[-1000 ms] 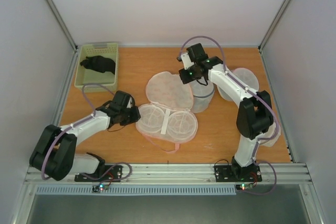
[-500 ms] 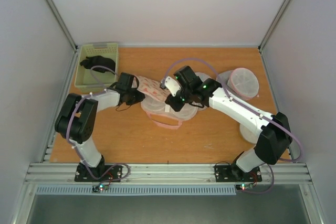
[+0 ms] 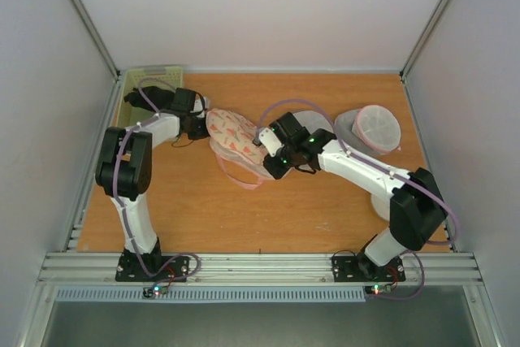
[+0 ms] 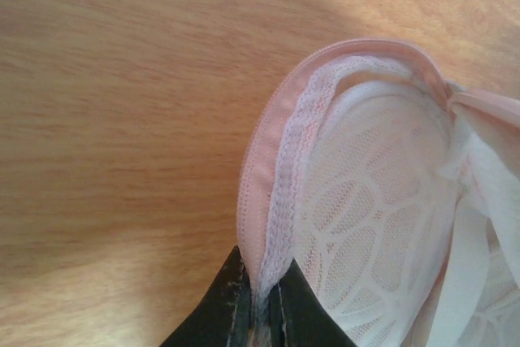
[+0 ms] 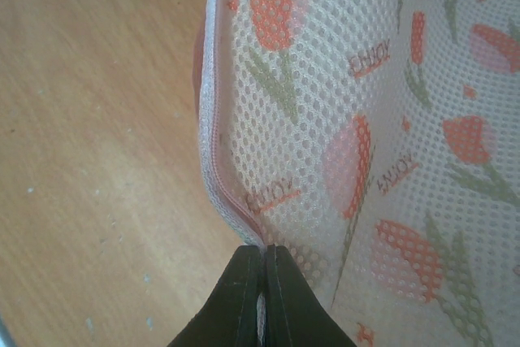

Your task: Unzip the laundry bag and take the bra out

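Since the earlier frame the bag (image 3: 234,137) has gone from lying spread open, mesh side up, near the middle of the surface (image 3: 244,217) to folded over with the print up, and it now sits closer to the far-left corner. Both arms have moved. The left tool (image 3: 197,122) has swung from the near-left area out toward the far edge. The right tool (image 3: 270,165) has stayed at the bag and shifted toward the near edge.

**Tool state**
- Left tool (image 4: 262,294): jaws pressed together on the pink trim (image 4: 260,168) at the bag's left end, with pale mesh (image 4: 366,225) just beside the pinch.
- Right tool (image 5: 262,270): jaws pressed together on the zip edge (image 5: 213,119) at the bag's right, near end.

**Position of task items**
- Bag: held between the two tools, left of centre and toward the far edge. Its strap (image 3: 244,180) trails toward the near edge.
- Bra: still visible in the basket (image 3: 128,91) at the far-left corner, which the left arm now partly covers. No black fabric shows in the part of the bag the left wrist view takes in.

**Step in hand (judgement)**
Removal appears complete. The tools are handling what looks like an emptied bag, folded shut.

**Next move (judgement)**
1. Settle the bag flat on the surface.
2. Open both tools cleanly, so neither trim nor mesh snags on a finger.
3. Withdraw clear of the strap loop.
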`<state>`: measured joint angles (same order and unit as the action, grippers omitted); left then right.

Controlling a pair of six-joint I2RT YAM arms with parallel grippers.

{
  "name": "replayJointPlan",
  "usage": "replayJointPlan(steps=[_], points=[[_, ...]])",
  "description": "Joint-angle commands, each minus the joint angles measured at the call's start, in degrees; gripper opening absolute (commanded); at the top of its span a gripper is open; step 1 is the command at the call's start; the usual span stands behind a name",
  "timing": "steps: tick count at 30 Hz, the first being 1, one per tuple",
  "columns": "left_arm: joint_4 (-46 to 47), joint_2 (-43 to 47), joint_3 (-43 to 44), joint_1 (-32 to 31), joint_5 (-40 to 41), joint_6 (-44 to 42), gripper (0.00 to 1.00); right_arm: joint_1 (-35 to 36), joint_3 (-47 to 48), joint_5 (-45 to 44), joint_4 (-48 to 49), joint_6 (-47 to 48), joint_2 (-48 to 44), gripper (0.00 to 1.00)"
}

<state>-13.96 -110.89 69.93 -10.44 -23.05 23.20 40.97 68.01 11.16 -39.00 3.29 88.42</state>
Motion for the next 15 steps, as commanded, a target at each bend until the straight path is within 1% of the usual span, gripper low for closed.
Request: replayJointPlan(steps=[1, 3, 5, 6, 7, 9, 10, 11, 13, 15], points=[[-10.42, -2.44, 6.93, 1.25, 1.56, -8.48, 0.04, 0.14, 0.01, -1.58, 3.63, -1.35, 4.86, 0.01], [-13.53, -2.94, 7.93, 1.93, 3.04, -11.10, 0.04, 0.25, 0.40, -1.46, 5.79, -1.56, 6.72, 0.01], [-13.63, -2.79, 7.56, 3.02, 3.26, -11.43, 0.05, 0.31, 0.75, -2.03, 7.57, -1.45, 8.62, 0.01], [-13.57, -2.60, 7.50, 3.50, 3.60, -11.23, 0.07, 0.33, 0.92, -3.24, 8.12, -1.46, 9.41, 0.01], [-13.61, -2.35, 7.51, 3.91, 4.14, -10.89, 0.13, 0.34, 1.29, -4.52, 8.06, -1.37, 10.28, 0.01], [-13.98, -1.60, 7.96, 4.10, 4.54, -10.49, 0.33, 0.34, 1.92, -5.98, 7.47, -0.92, 11.76, 0.01], [-13.98, -1.00, 8.15, 4.09, 4.32, -10.42, 0.43, 0.34, 1.83, -5.94, 7.54, -0.76, 12.13, 0.01], [-13.93, -0.28, 8.20, 4.11, 4.35, -10.31, 0.49, 0.33, 1.64, -5.84, 8.03, -0.74, 12.37, 0.01], [-13.79, 1.53, 8.35, 4.10, 5.31, -9.59, 0.57, 0.33, 1.60, -5.27, 8.68, -0.78, 12.76, 0.01], [-13.82, 4.07, 8.39, 4.12, 7.04, -8.95, 0.63, 0.33, 1.60, -4.34, 9.33, -0.87, 13.03, 0.01]])
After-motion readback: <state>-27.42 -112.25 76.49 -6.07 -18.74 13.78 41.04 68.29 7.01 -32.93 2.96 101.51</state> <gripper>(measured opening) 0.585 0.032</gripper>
